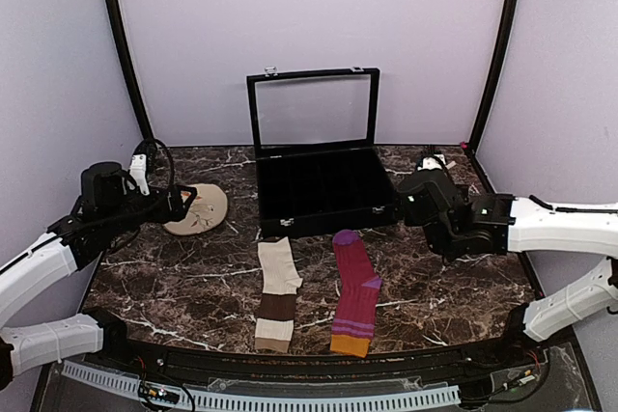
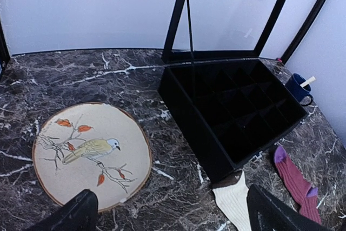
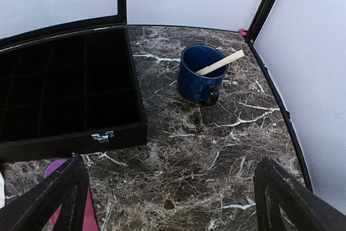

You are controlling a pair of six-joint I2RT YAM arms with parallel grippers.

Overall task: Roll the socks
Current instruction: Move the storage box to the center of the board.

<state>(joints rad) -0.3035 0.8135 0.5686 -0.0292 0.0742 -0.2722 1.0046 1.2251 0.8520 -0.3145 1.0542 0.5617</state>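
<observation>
Two socks lie flat side by side on the marble table near its front edge. The cream sock with brown bands (image 1: pixel 277 294) is on the left, and its toe shows in the left wrist view (image 2: pixel 233 199). The magenta-purple striped sock with the orange cuff (image 1: pixel 354 294) is on the right; it also shows in the left wrist view (image 2: pixel 296 185) and, by its toe only, in the right wrist view (image 3: pixel 56 166). My left gripper (image 1: pixel 186 202) (image 2: pixel 173 215) is open and empty, hovering over the beige disc, left of the socks. My right gripper (image 1: pixel 410 202) (image 3: pixel 170 201) is open and empty, behind and right of the magenta sock.
A black compartment box (image 1: pixel 323 222) (image 2: pixel 189 128) (image 3: pixel 65 144) stands open behind the socks, its glass lid upright. A round beige disc with a bird picture (image 1: pixel 201 209) (image 2: pixel 92 152) lies at the left. A blue mug holding a wooden stick (image 3: pixel 200 74) (image 2: pixel 297 87) stands at the back right.
</observation>
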